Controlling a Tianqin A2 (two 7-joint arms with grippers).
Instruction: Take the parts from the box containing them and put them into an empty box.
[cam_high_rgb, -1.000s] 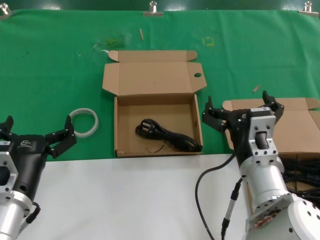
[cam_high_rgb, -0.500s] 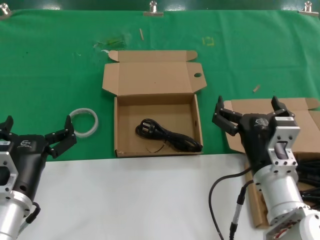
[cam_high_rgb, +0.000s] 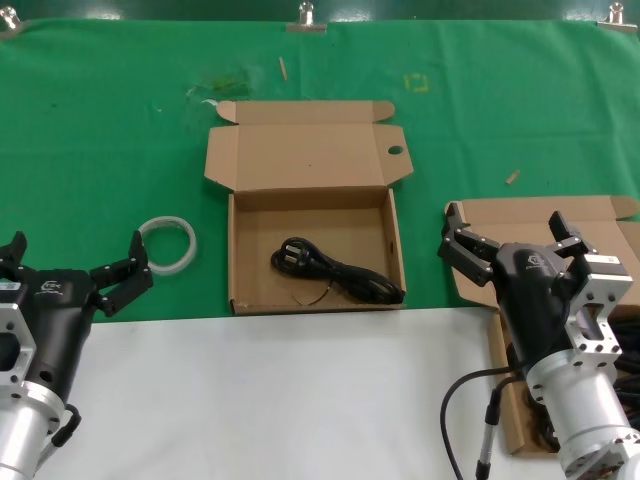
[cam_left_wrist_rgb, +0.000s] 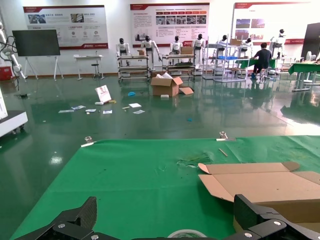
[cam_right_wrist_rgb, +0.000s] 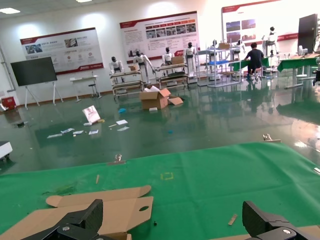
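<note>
Hovering my right tool (cam_high_rgb: 512, 245), wide open and holding nothing, over the box containing them (cam_high_rgb: 600, 240); one of the parts (cam_high_rgb: 335, 272) lies in the empty box (cam_high_rgb: 310, 160) to its left. My left tool (cam_high_rgb: 70, 268) waits, open, beside a white ring (cam_high_rgb: 167, 243).

1. Big hall with a shiny dark green floor (cam_left_wrist_rgb: 150, 120), papers scattered over it.
2. White back wall (cam_right_wrist_rgb: 105, 30) carrying posters (cam_left_wrist_rgb: 169, 18), a dark screen (cam_left_wrist_rgb: 36, 42) on a stand before it.
3. Carts and shelves (cam_left_wrist_rgb: 135, 65) along the wall, an open cardboard carton (cam_right_wrist_rgb: 156, 98) on the floor.
4. Table wears a green cloth (cam_high_rgb: 120, 130), clipped at the far edge.
5. Ceiling lights glare off the floor.
</note>
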